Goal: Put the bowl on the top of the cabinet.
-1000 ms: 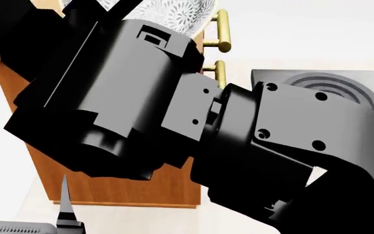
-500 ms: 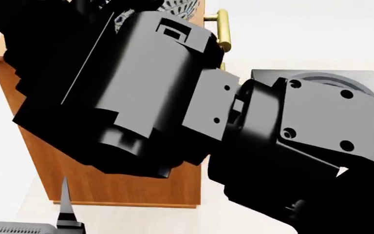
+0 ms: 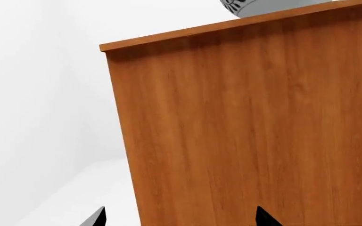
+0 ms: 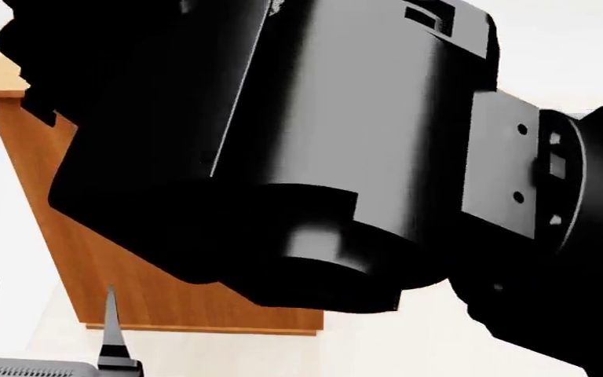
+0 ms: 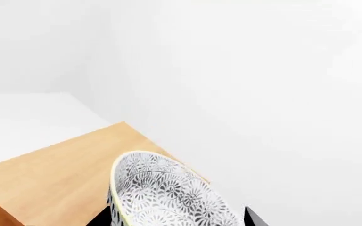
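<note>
The patterned bowl (image 5: 168, 193) sits tilted between the two fingers of my right gripper (image 5: 176, 217), which is shut on it. It is over the light flat top of the orange-brown cabinet (image 5: 49, 179). In the left wrist view the bowl's underside (image 3: 263, 5) peeks over the cabinet's top edge, above the cabinet's side wall (image 3: 244, 132). In the head view my right arm hides the bowl and the right gripper. Only the cabinet's left part and bottom show there. My left gripper (image 4: 45, 330) is open and empty, low beside the cabinet; its fingertips (image 3: 99, 219) show in the left wrist view.
My black right arm (image 4: 333, 157) fills most of the head view and blocks the cabinet's front and what lies to the right. White walls stand behind and beside the cabinet. Pale floor (image 4: 228, 353) shows at its foot.
My right arm has risen and come closer to the head camera, now covering the bowl, the brass handles and the grey object that showed before. The left gripper has barely moved.
</note>
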